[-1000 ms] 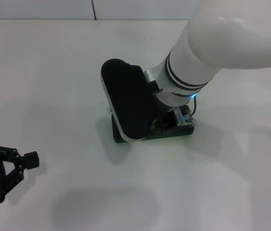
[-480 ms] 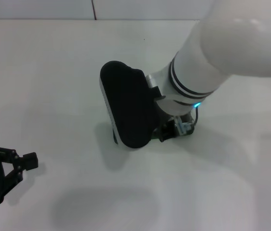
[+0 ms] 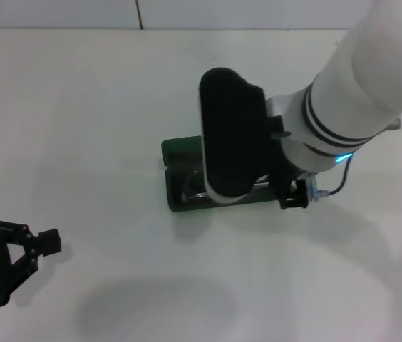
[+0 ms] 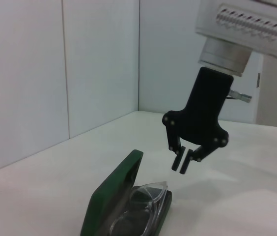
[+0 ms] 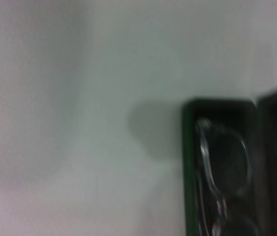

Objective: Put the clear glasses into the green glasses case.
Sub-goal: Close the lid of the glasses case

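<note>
- Green plastic shell: the green glasses case lies open on the white counter, its lid tilted up on the hinge rather than folded flat.
- Clear glasses: they rest inside the case's lower half, lens along its length; one end of the frame seems to ride at or slightly above the rim. In my right wrist view the glasses show within the dark lining.
- Right end effector: it hangs above the case, apart from both case and glasses. My fingers are nearly together, with only a narrow gap between them, and hold nothing.
- Left end effector: it is parked low on my left, well apart from the case, fingers nearly closed, empty.
- Stage, as I judge it: the glasses are placed and released; closing the lid may be what is left, if it is wanted at all.
- Risk one: if the raised frame end sits proud of the rim, a lid pushed down could pinch or bend a clear arm.
- Risk two: my right forearm crosses low over the case, so a careless sideways move could clip the upright lid and slide or tip the light case.
- Risk three: transparent plastic is hard to see, so I may misjudge how well it is seated.
</note>
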You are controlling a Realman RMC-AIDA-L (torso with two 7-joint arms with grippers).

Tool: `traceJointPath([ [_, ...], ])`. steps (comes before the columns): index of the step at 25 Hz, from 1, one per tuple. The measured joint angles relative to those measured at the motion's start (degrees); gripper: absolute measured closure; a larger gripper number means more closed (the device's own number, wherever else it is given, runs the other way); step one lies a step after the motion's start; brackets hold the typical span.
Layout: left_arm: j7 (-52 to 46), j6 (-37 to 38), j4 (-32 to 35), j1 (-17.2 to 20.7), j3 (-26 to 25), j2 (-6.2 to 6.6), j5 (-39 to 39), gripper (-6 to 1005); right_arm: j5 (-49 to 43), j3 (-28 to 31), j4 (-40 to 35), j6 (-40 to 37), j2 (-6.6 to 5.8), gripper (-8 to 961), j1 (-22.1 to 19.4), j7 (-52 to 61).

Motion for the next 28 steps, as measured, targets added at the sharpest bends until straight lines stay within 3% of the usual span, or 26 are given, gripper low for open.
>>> traceJointPath([
  [3, 0.00, 0.02, -0.05, -0.18, 0.11, -0.11, 0.01, 950, -0.97, 0.88, 0.81, -0.65, 0.01, 899, -0.40, 2.27],
  [19, -0.37, 0.02, -0.85, -0.94, 0.21, -0.23, 0.01, 949, 0.32, 5.00, 5.50, -1.80, 0.01, 898, -2.03, 4.09],
  [28, -0.25, 0.01, -0.94, -0.99, 0.20, -0.37, 0.01, 949, 0.32, 5.47, 10.29, 2.52, 0.00, 899, -1.75, 2.86],
])
